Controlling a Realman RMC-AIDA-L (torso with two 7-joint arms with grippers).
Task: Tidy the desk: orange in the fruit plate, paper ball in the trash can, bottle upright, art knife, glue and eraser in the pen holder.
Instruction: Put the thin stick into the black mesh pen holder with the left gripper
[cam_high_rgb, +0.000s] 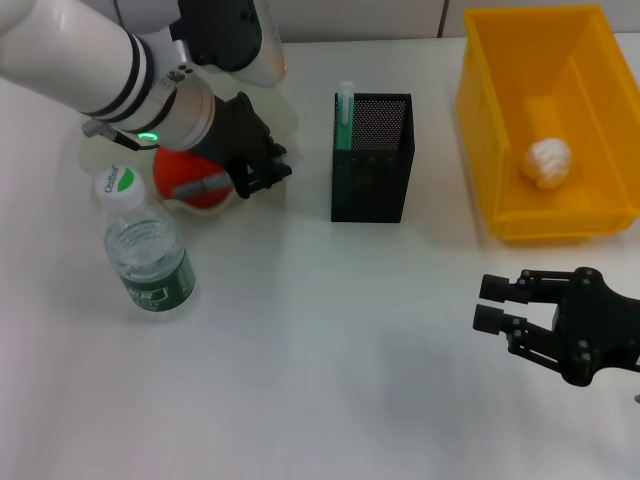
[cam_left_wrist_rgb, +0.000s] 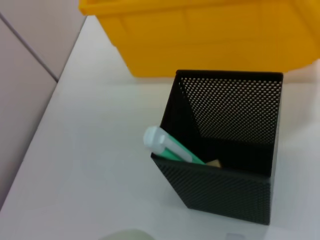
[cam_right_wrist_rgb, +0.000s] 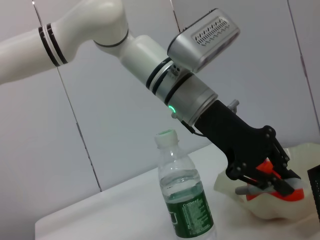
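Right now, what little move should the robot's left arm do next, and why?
Probably lift a little. The left gripper sits over the orange, its jaws seemingly shut on the art knife. The pen holder shows the glue but no knife, so raising it clear should come first. The right gripper waits open, off to the side.

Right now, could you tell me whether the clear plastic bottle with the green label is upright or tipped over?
Upright. The clear plastic bottle stands on its base on the white table, white cap on top, beside the left gripper.
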